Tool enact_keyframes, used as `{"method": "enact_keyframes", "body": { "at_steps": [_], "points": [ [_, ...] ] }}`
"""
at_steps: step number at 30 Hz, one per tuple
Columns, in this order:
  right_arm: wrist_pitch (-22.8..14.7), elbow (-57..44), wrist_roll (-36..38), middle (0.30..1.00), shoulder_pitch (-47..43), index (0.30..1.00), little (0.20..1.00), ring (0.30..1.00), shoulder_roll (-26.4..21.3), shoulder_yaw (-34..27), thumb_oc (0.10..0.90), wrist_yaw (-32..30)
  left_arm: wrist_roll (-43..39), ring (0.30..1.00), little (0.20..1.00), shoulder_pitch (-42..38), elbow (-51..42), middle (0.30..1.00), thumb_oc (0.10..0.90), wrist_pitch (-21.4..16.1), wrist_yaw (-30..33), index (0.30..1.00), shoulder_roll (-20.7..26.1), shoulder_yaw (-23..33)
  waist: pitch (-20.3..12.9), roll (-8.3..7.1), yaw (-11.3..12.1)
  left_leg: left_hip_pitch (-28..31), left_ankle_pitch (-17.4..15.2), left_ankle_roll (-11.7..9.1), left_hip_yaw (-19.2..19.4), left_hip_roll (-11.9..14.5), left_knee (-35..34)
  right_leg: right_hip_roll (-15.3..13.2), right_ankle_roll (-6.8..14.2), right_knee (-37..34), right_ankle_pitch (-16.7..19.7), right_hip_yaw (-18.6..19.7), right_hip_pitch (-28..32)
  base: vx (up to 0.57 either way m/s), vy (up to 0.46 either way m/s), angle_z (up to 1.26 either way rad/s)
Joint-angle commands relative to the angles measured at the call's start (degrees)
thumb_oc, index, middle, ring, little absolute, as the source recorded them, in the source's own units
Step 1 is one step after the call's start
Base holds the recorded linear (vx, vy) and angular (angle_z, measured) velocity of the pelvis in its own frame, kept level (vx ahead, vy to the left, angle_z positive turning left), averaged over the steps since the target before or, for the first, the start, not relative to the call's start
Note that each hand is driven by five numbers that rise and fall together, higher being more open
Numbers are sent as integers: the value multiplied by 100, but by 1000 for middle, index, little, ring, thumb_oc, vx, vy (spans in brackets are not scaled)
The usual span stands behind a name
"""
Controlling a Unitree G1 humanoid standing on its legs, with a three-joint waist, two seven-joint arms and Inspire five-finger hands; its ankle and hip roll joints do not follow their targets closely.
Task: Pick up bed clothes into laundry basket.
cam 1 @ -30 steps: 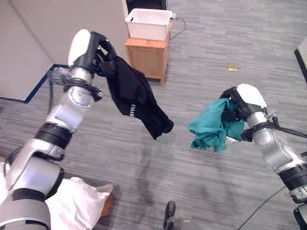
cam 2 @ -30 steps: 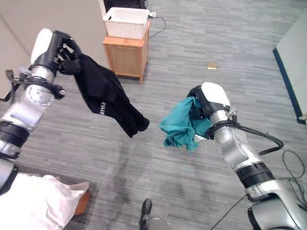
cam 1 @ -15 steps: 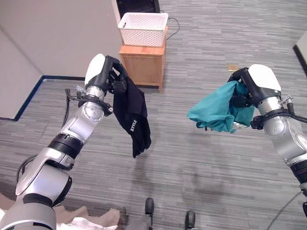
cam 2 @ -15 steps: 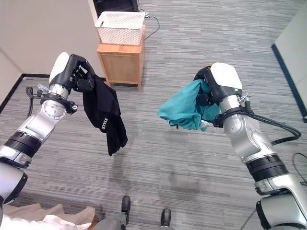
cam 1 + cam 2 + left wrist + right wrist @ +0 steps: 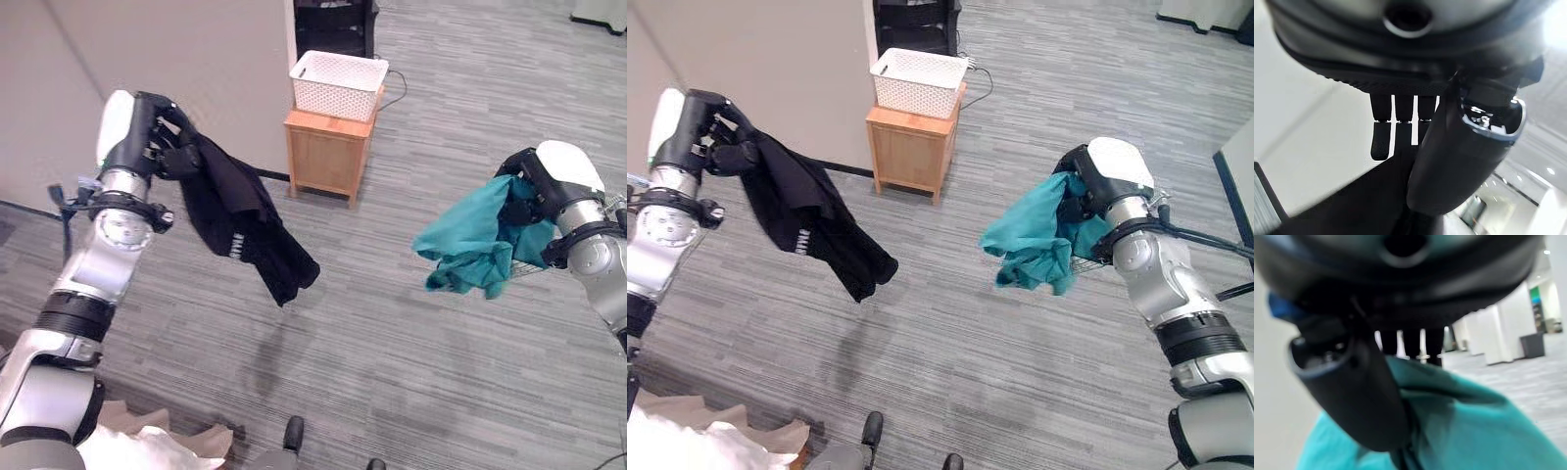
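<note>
My left hand point(image 5: 157, 137) is raised at the left, its fingers curled round a black garment point(image 5: 245, 230) that hangs down and swings out to the right. My right hand point(image 5: 534, 196) at the right is shut on a bunched teal garment point(image 5: 470, 245) that dangles below it. In the wrist views the black cloth point(image 5: 1361, 200) and the teal cloth point(image 5: 1464, 426) sit pinched under each thumb. A white laundry basket point(image 5: 340, 84) stands on a small wooden cabinet point(image 5: 328, 157) at the back, between and beyond both hands.
A tall grey partition wall point(image 5: 176, 59) runs along the left up to the cabinet. White bedding point(image 5: 137, 450) shows at the bottom left corner. Grey striped carpet point(image 5: 392, 343) spreads open in front of the cabinet.
The camera has shifted, so the basket and cabinet now sit further right. The black garment has swung out to the right. Both hands keep their hold.
</note>
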Motion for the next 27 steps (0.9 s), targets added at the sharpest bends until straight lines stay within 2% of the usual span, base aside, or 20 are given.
{"method": "enact_keyframes", "body": {
  "at_steps": [1,3,4,7,9,11,12,13,14,15,16,17,18,20,21,22,23,24,25,27],
  "points": [
    [-159,-287,-7,300,-486,300,300,300,-249,34,400,-503,77,300,300,-183,-382,300,400,-543,399,300,229,241,-1142,-183,162,-196,-647,-510,-143,501,49,-257,282,20,-7,235,-498,-36,97,-13],
    [-140,-278,-90,300,-454,300,300,300,-244,7,400,-532,39,300,300,-230,-400,300,400,-553,378,300,278,202,-1074,-213,191,-228,-722,-397,-163,361,135,-374,331,20,-11,270,-523,-18,117,-6],
    [-111,-243,-146,300,-437,300,300,300,-279,-3,400,-525,11,300,300,-297,-351,300,400,-547,342,300,288,133,-1048,-231,166,-201,-762,-326,-105,271,144,-480,346,83,128,243,-497,-16,122,4],
    [-72,-445,-217,300,-542,300,300,300,-213,-48,400,-581,-4,300,300,-296,-320,300,400,-523,369,300,380,170,-819,-59,17,-155,-828,-221,-34,268,254,-750,441,1192,302,344,-1043,7,151,5],
    [-35,-592,-337,300,-656,300,300,300,-194,11,400,-618,-27,300,300,-207,-419,300,400,-508,361,300,470,274,-778,-17,-18,-27,-832,-207,-32,279,176,-499,302,1250,172,348,-1257,247,129,-9],
    [-52,-663,-314,300,-724,300,300,300,-145,-36,400,-731,-31,300,300,-247,-451,300,400,-528,363,300,450,247,-697,-108,-130,84,-859,-171,-115,202,30,-14,188,870,231,356,-1633,248,58,-16],
    [-54,-663,-315,300,-717,300,300,300,-136,-45,400,-736,-31,300,300,-256,-447,300,400,-528,364,300,458,237,-718,-96,-139,74,-900,-180,-130,234,40,18,179,836,226,336,-1616,381,29,-10],
    [-54,-750,-324,300,-720,300,300,300,-65,-148,400,-880,47,300,300,-332,-439,300,400,-518,418,300,422,226,-586,-130,-355,239,-1010,-184,-260,192,-1,265,231,223,540,271,-2178,317,12,-7],
    [-52,-760,-330,300,-707,300,300,300,-59,-161,400,-884,52,300,300,-341,-433,300,400,-520,421,300,425,219,-612,-97,-376,234,-1057,-189,-288,238,-1,307,235,150,555,233,-2139,445,18,-2],
    [-63,-848,-376,300,-673,300,300,300,-42,-214,400,-947,83,300,300,-383,-412,300,400,-520,460,300,423,228,-564,-107,-478,332,-1121,-207,-346,244,-1,321,306,52,621,218,-2399,494,-75,20],
    [-31,-1071,-566,300,-500,300,300,300,-107,-413,400,-1012,65,300,300,-607,-326,300,400,-508,463,300,373,69,-622,-163,-736,578,-1463,-348,-432,431,-1,276,350,50,660,278,-2501,624,-104,64],
    [13,-1094,-629,300,-429,300,300,300,-137,-457,400,-973,79,300,300,-727,-274,300,400,-488,439,300,313,-60,-688,-213,-795,743,-1606,-418,-444,569,-1,159,308,74,749,238,-2409,475,-102,105],
    [13,-1094,-629,300,-429,300,300,300,-137,-457,400,-973,79,300,300,-727,-274,300,400,-488,439,300,313,-60,-688,-213,-795,743,-1606,-418,-444,569,-1,159,308,74,749,238,-2409,376,-82,114],
    [9,-1177,-639,300,-151,300,300,300,-192,-611,400,-973,23,300,300,-599,-251,300,400,-522,403,300,201,-66,-870,-205,-959,1061,-1713,-635,-391,915,203,4,228,171,857,73,-2148,642,-96,126],
    [20,-1206,-613,300,-95,300,300,300,-178,-556,400,-942,-43,300,300,-476,-280,300,400,-487,345,300,177,12,-894,-242,-930,777,-1179,-734,-478,1132,1101,28,138,172,776,117,-1798,726,-95,130],
    [7,-1214,-588,300,-107,300,300,300,-208,-494,400,-933,-31,300,300,-409,-327,300,400,-482,322,300,199,64,-882,-291,-887,573,-946,-706,-526,1165,1438,82,82,128,703,136,-1606,457,-69,91],
    [4,-1208,-584,300,-118,300,300,300,-209,-479,400,-935,-29,300,300,-391,-339,300,400,-477,319,300,200,78,-875,-287,-896,556,-962,-711,-539,1162,1483,81,77,132,695,132,-1600,271,-58,48],
    [-32,-1249,-563,300,-150,300,300,300,-214,-427,400,-936,-29,300,300,-309,-367,300,400,-465,318,300,227,123,-867,-347,-834,343,-710,-680,-493,1206,1697,111,45,76,588,186,-1406,436,-69,8],
    [-41,-1286,-510,300,-139,300,300,300,-199,-389,400,-892,-76,300,300,-147,-493,300,400,-456,294,300,228,205,-872,-471,-664,-52,-695,-598,-425,1130,1789,102,10,20,406,327,-1147,605,-67,0],
    [-60,-1218,-459,300,-150,300,300,300,-275,-309,400,-810,-107,300,300,0,-577,300,400,-468,265,300,106,289,-907,-477,-481,-304,-1013,-574,-364,813,1467,72,28,20,179,362,-880,516,-11,-28]
  ]
}}
